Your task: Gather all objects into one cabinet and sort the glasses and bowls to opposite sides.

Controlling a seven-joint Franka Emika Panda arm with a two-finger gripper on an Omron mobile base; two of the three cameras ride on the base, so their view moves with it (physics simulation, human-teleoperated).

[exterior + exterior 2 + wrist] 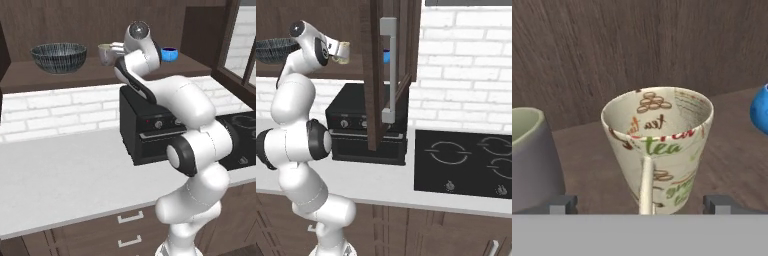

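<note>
With the gripper (640, 202) spread wide and grasping nothing, its tips flanking the beige tea-print cup (658, 145) that stands on the cabinet shelf (95, 72) just beside the grey cup (532, 157), draw straight back so you don't tip either.

Item: beige-tan handled cup printed all over with lettering and small brown bean shapes (658, 145). On its outer wall I read "tea" in green letters; on the inner wall, "tea" again in dark brown script. Lower down I see more green lettering, partly cut off, which I cannot read. I find no other legible text.
</note>
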